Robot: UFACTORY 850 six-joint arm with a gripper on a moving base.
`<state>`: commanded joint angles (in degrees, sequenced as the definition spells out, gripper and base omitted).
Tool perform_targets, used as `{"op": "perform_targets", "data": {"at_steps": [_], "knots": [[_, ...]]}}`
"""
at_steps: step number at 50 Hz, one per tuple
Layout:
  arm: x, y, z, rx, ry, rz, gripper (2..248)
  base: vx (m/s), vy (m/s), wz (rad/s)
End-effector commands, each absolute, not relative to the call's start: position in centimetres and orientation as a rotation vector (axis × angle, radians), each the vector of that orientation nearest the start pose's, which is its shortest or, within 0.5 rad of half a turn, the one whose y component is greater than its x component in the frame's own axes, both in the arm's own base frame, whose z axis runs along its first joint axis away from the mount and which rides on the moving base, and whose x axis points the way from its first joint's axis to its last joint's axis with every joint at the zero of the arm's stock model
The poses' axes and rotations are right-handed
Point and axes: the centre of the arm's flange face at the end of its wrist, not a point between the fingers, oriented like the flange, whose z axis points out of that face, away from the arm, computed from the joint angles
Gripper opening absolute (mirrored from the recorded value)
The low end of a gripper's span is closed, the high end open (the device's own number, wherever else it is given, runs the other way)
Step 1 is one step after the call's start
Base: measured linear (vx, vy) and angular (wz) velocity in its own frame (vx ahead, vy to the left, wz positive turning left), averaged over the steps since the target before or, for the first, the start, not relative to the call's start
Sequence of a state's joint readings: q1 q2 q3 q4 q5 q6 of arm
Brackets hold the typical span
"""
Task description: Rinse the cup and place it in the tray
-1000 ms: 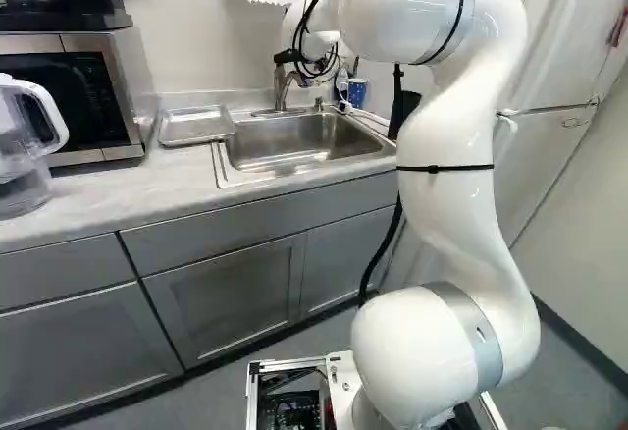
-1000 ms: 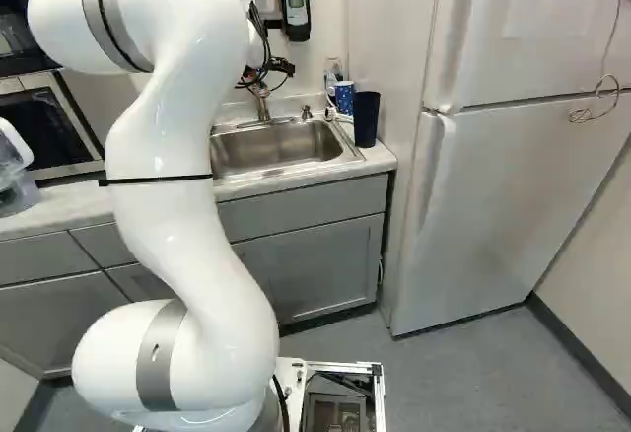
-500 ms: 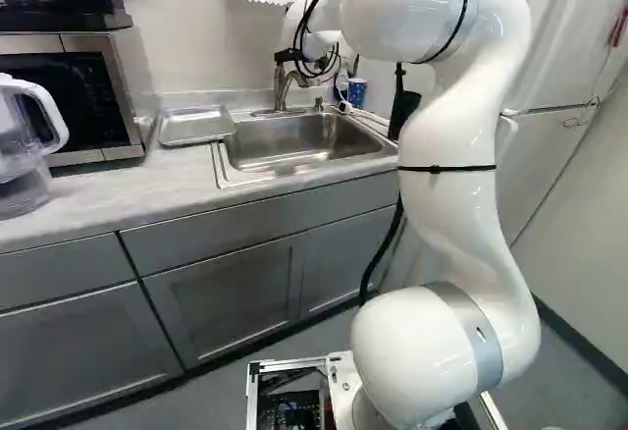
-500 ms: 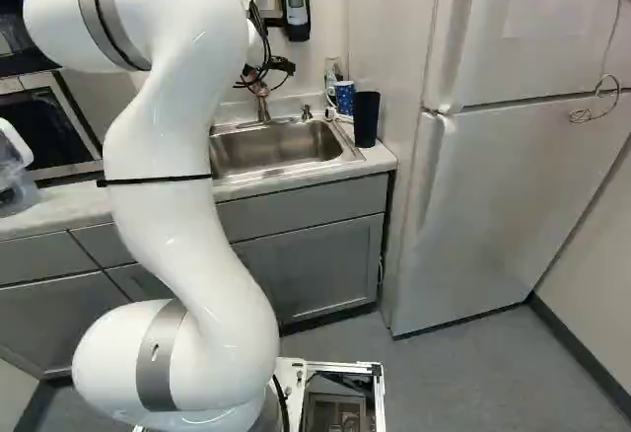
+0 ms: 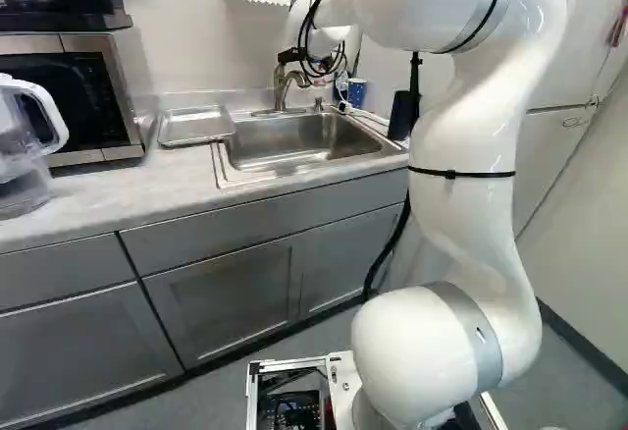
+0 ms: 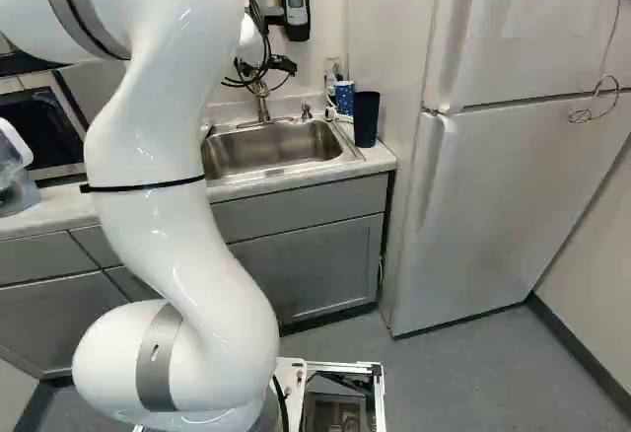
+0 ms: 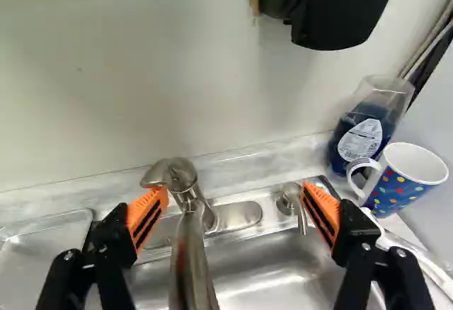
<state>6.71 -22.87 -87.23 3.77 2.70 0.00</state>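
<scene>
Near the faucet, partly hidden by the arm, my gripper (image 5: 292, 56) shows at the top of the left base view. In the wrist view the gripper (image 7: 235, 207) stands wide open, holding nothing, with the faucet (image 7: 190, 253) rising between its orange pads, closer to one of them. A blue mug with coloured dots (image 7: 402, 190) stands upright beyond the other finger, at the sink's back corner; the right base view shows this mug (image 6: 344, 97) too. The metal tray (image 5: 196, 126) lies on the counter beside the sink (image 5: 294, 145), on its microwave side.
A bottle of blue liquid (image 7: 364, 129) stands behind the mug. A tall dark cup (image 6: 366, 116) is on the counter's end, beside the fridge (image 6: 513, 176). A black dispenser (image 7: 340, 6) hangs on the wall. The microwave (image 5: 69, 96) and a clear pitcher (image 5: 25, 145) are along the counter.
The arm's upper part has shifted right in the left base view and left in the right base view. The gripper end has moved only slightly. Base, mug and tray have stayed put.
</scene>
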Motion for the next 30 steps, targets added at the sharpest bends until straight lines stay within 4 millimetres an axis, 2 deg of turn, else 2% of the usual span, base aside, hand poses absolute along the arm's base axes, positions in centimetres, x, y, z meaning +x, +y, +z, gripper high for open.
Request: {"op": "perform_targets", "data": {"at_steps": [30], "knots": [[68.12,7.94,64.55,-2.473,-0.057,-1.771,247,0.000,0.000,0.000]]}}
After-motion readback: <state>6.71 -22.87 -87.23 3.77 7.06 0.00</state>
